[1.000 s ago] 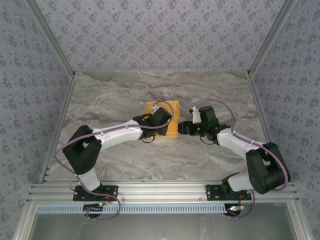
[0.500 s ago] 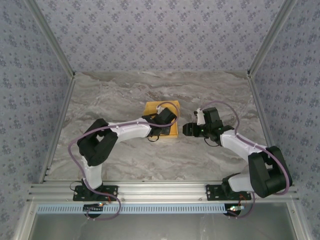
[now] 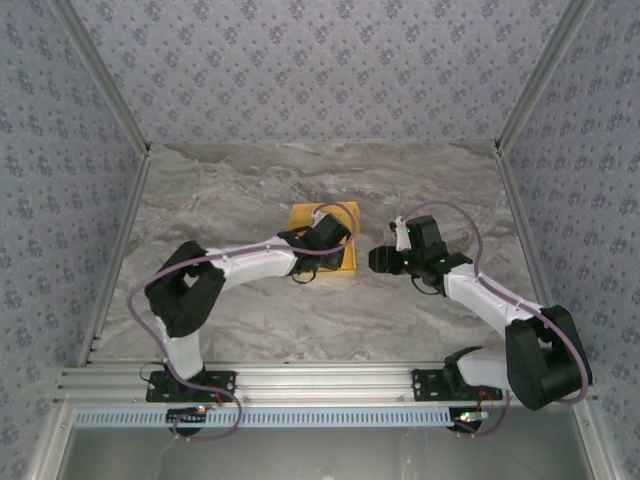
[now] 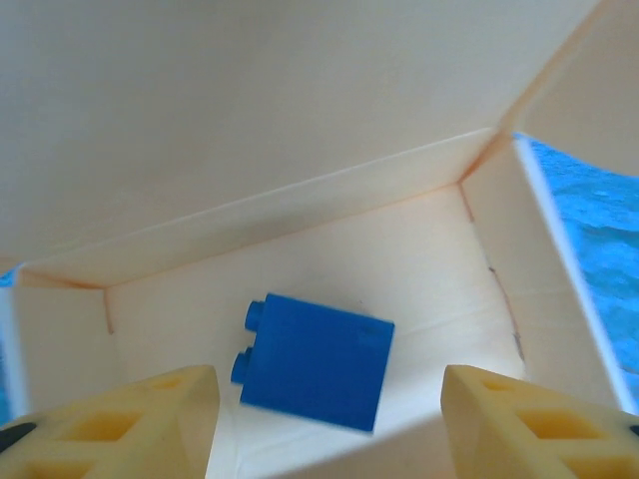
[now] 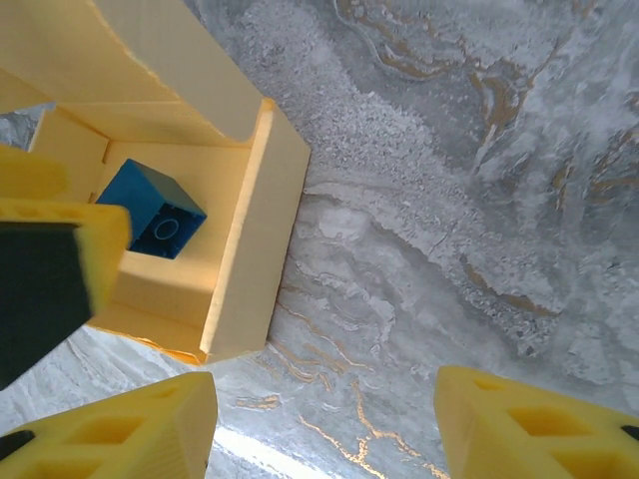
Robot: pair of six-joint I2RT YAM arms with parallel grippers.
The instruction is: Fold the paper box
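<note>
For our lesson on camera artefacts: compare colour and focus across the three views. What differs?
Left wrist view: the paper box looks bleached to cream, the table tinted blue, the blue block slightly soft. Right wrist view: box properly yellow, marble crisp, its own fingers soft-edged. Top external view: even light, faint shadows under the arms.

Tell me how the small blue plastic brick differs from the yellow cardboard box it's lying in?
Colour: the blue plastic brick is deep blue; the yellow cardboard box is pale yellow-orange.
Size: the brick covers only a small patch of the box's floor.
Build: the brick is a chunky block with round studs; the box is thin creased sheet, walls up and top open.
Both are square-cornered.
</note>
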